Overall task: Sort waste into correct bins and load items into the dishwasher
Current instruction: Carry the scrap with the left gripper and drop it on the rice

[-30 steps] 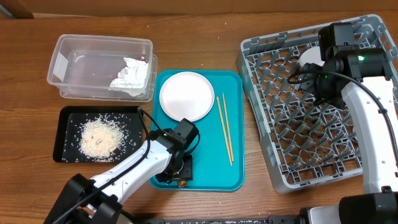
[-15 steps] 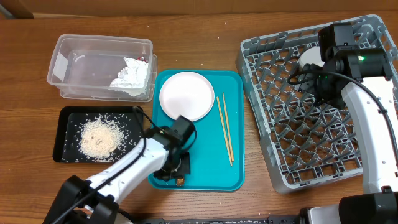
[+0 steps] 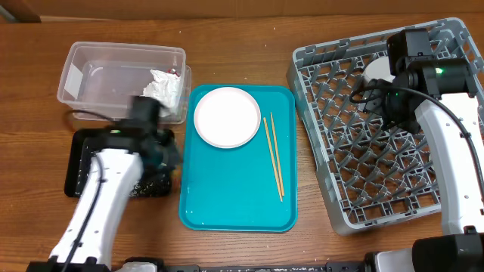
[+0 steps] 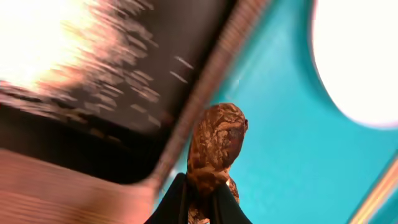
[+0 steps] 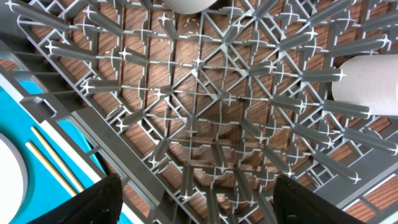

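The brown food scrap [image 4: 214,146] is pinched in the closed left tool [image 4: 200,186], held only by its lower end, with most of the lump standing free above the fingertips. In the left wrist view it hangs over the short rim of the black tray [image 4: 124,99], where that tray meets the teal tray [image 4: 292,155]. Let go here, it would likely strike the rim and roll back onto the teal tray or the table. The narrow pinch could also let it slip out early, especially as that view is smeared.

The black tray holds a heap of white rice [image 4: 43,43] with loose grains scattered around it. The clear tub [image 3: 76,57] behind it holds a crumpled white napkin [image 3: 168,85] at its right end. The teal tray carries a round white plate [image 3: 227,116] and two wooden chopsticks [image 3: 273,155] lying beside it.

The grey dish rack [image 3: 363,151] has white crockery [image 5: 367,84] among its pegs. The right tool [image 5: 199,199] hovers above it, open and empty.
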### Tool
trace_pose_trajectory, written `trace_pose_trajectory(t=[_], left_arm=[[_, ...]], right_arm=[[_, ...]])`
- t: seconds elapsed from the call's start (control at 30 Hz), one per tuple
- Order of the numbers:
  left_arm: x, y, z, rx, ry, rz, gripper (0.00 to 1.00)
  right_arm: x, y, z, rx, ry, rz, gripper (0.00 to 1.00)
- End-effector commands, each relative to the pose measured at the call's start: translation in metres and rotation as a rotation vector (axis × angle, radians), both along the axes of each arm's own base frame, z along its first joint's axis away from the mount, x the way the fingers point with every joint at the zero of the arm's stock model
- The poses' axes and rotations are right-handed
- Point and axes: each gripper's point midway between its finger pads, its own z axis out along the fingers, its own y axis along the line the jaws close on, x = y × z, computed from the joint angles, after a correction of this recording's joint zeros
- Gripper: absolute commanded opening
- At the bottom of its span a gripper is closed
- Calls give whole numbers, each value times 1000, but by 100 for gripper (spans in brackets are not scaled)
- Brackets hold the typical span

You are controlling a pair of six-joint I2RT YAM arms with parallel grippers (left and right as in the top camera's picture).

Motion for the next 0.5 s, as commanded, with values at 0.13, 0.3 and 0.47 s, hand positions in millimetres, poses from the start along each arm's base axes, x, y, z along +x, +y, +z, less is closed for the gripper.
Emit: trace_pose_trajectory(t=[0.13, 0.3, 0.47], left_arm=[[8, 104, 5, 128, -65, 295, 4], [17, 141, -8, 154, -82, 399, 5], [24, 150, -36, 144, -31, 415, 13]], right_arm=[[1, 0, -1, 1, 2, 6, 79], [0, 0, -1, 1, 4, 6, 79], [-2, 0, -1, 0, 11, 6, 79]])
